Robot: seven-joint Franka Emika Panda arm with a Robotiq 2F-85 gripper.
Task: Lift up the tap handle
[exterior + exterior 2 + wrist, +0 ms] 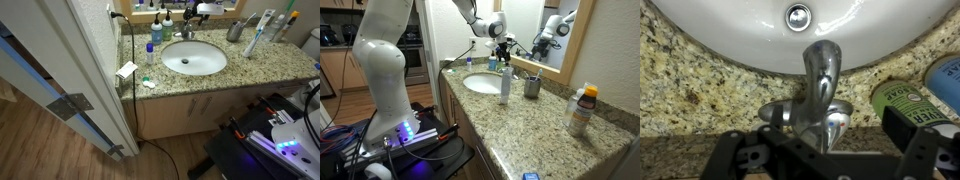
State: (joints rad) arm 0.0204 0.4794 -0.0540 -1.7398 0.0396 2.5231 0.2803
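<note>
In an exterior view from above, a white basin (195,58) sits in a speckled stone surface (270,62). The small silver tap (187,32) stands at the back rim of the basin. The tool (203,10) hangs just above the tap. The tap handle is too small to pick out here. A bottle with a blue cap (152,50) stands beside the basin, and a grey cup (236,30) is on the other side.

In an exterior view from the side, the white arm (380,60) reaches over to the back of the basin (485,83). The tool (503,40) points down at the tap, close to the mirror (555,30). A tall bottle (505,80) and the cup (532,87) stand near the basin.

In the wrist view, the shiny spout (822,65) points at the basin (740,25) and its drain (797,16). The tap handle (830,125) is at the back of the tap, right between the two black fingers (740,160). The tool (825,150) is spread wide and is not touching the handle. A green soap bottle (902,100) stands just beside the tap.
</note>
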